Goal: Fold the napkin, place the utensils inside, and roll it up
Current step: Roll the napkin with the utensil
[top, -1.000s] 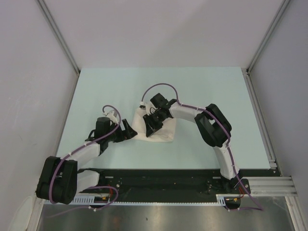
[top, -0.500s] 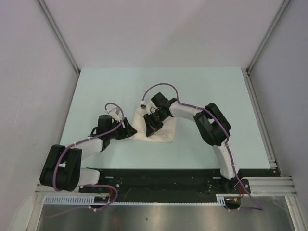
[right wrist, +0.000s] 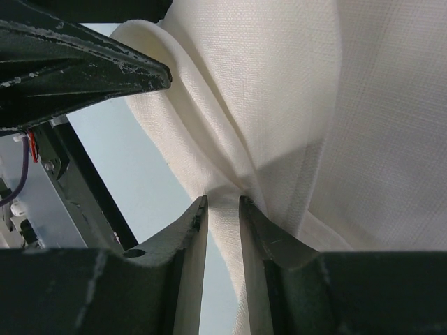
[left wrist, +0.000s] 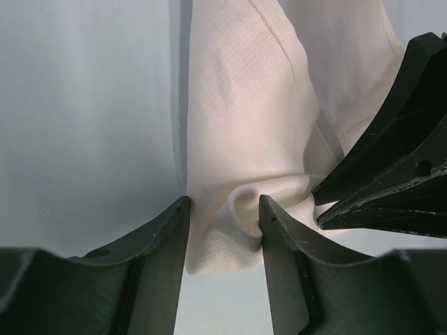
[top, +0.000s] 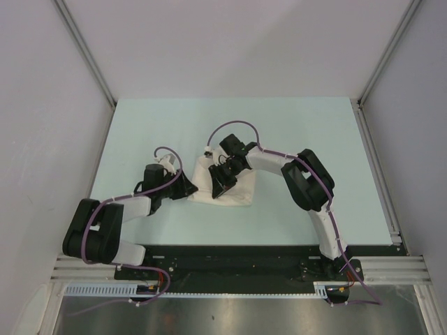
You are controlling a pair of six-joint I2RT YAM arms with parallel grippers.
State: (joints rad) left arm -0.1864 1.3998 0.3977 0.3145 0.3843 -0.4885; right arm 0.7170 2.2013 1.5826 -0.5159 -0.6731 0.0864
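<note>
Centrally, large soft white cloth napkin, plain, folded into a rough square. Lies flat on the pale mint-green surface, slightly left of middle, between the two black-and-white arms. Shows stacked layers and soft creases in both wrist views.

Left jaws: low at the cloth's left edge, roughly half apart, astride a bunched corner. Meet the fabric on both inner faces, with one finger pushing a small wrinkle into it. Cannot tell whether truly pinching or merely bracketing the corner.

Right jaws: down on the left half of the napkin, almost together, with a raised ridge of fabric nipped in the narrow gap. Hold that fold lifted a little above the layers around it. Sit just beside the left jaws, close enough for dark fingertips to appear at the edge of the left wrist view.
</note>
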